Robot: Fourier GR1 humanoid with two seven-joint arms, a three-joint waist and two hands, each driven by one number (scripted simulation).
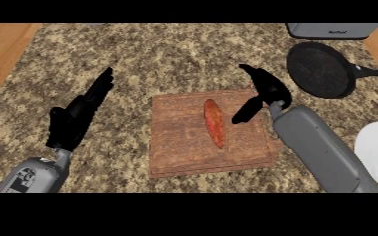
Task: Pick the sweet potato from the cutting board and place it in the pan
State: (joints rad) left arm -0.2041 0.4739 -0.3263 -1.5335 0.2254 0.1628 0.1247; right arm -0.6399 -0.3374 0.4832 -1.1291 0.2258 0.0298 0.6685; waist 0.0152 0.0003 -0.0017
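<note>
Your right hand (264,91), fingers spread open, hangs just right of the sweet potato (214,122), which lies lengthwise on the cutting board (177,145), pan (321,70) beyond, while your left hand (77,114) rests open, farther off.

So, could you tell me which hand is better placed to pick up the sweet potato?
The right hand: it hovers open beside the sweet potato, on the pan's side. The left hand is off the cutting board.
</note>
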